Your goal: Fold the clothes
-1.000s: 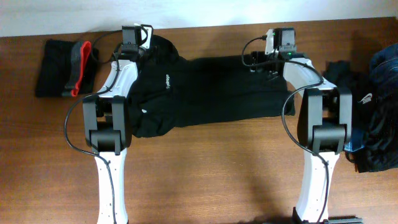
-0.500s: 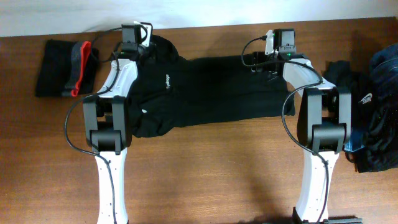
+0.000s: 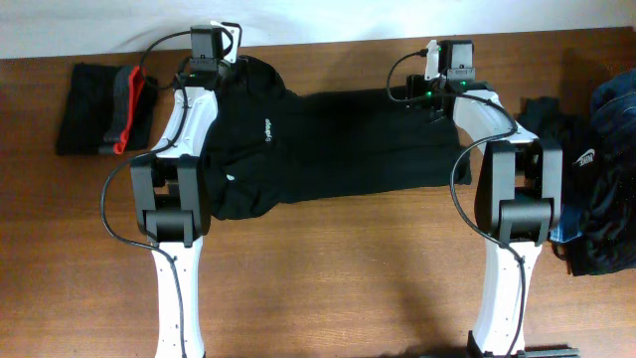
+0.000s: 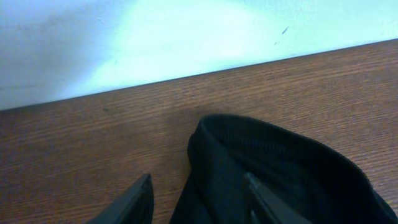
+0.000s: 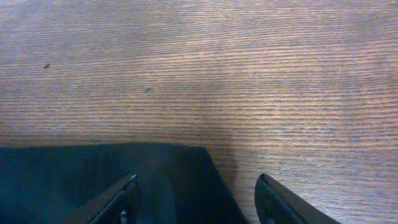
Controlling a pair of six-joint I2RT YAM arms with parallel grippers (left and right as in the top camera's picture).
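1. Black shirt (image 3: 328, 149) spread on the table (image 3: 348, 288), lengthwise from left to right, between the two arms. Bunched and rounded at the left end, flatter and straight-edged at the right end.
2. Small white print (image 3: 268, 126) on the shirt, left of centre.
3. Left hand (image 4: 196, 199) at the shirt's far left corner, close to the white wall (image 4: 124, 43). Released: fingers (image 4: 134, 202) apart, one over bare wood, the other over fabric, with a ribbed, rounded edge of the shirt between them. Not clamped on anything.
4. Right hand (image 5: 196, 199) at the shirt's far right corner. Released: fingers apart, the shirt's corner lying between them, bare wood beyond. Contact between fingers and fabric: cannot tell.
5. Folded garment (image 3: 99, 107), black with a red and grey band, on the table at far left, well apart from the shirt.
6. Pile (image 3: 606, 189) of dark blue and black clothes at the table's right edge, beyond the right arm.
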